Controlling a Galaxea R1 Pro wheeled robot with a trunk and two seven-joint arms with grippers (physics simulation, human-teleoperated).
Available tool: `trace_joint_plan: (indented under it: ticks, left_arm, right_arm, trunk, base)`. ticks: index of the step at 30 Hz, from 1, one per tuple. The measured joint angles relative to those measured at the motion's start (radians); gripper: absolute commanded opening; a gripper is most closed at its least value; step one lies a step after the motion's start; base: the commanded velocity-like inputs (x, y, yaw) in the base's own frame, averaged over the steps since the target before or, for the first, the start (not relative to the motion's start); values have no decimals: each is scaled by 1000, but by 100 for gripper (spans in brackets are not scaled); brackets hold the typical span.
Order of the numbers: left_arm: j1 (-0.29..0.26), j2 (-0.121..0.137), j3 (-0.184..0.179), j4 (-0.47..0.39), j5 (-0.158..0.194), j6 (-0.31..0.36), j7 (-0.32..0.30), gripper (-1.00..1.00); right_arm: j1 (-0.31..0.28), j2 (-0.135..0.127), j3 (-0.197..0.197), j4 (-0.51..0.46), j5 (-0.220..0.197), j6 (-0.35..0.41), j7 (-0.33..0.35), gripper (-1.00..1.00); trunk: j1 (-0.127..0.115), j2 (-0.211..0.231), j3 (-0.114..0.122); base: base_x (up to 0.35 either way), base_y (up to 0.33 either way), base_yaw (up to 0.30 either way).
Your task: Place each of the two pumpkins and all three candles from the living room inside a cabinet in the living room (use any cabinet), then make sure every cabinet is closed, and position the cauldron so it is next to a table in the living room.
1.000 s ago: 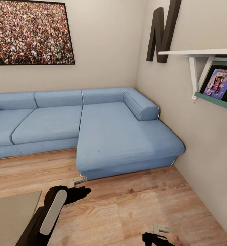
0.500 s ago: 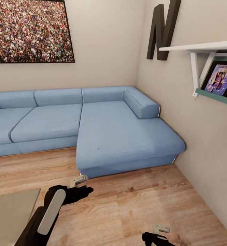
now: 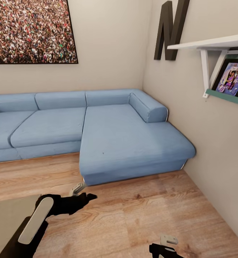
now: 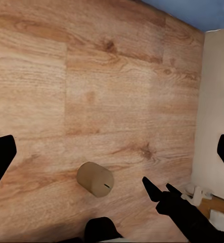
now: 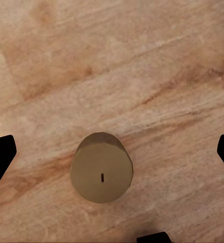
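Candle [image 5: 101,173] on wood floor [image 5: 117,61] between open jaws.

blue sofa [image 3: 97,132] | crowd picture [image 3: 31,32] | wall shelf [image 3: 212,44] | wood floor [image 3: 140,215]

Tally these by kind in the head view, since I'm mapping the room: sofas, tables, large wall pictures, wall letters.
Sofa: 1
Table: 1
Large wall picture: 1
Wall letter: 1
Total: 4
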Motion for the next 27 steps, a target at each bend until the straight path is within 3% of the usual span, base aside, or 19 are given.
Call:
trace_joint_plan:
  ticks: [1, 3, 6, 23, 27]
  left_arm:
    - [0, 15, -2, 0, 42, 0, 0, 100]
    - [0, 33, -3, 0, 85, 0, -1, 100]
    - [0, 51, -4, 0, 120, 0, -2, 100]
    - [0, 46, -25, 0, 132, 0, -3, 100]
    - [0, 45, -41, 0, 133, 0, -3, 100]
  right_arm:
    - [0, 0, 0, 0, 0, 0, 0, 100]
    - [0, 0, 0, 0, 0, 0, 0, 100]
    - [0, 0, 1, 0, 0, 0, 0, 100]
    - [0, 0, 1, 0, 0, 0, 1, 100]
    - [-1, 0, 1, -1, 1, -6, 1, 100]
  trunk:
    - [4, -7, -3]
    - [12, -21, -9]
    - [23, -42, -19]
    - [88, -161, -72]
    - [88, -161, -72]
  base:
    - [0, 0, 0]
    - [0, 0, 0]
    - [0, 0, 0]
    - [0, 0, 0]
    - [0, 0, 0]
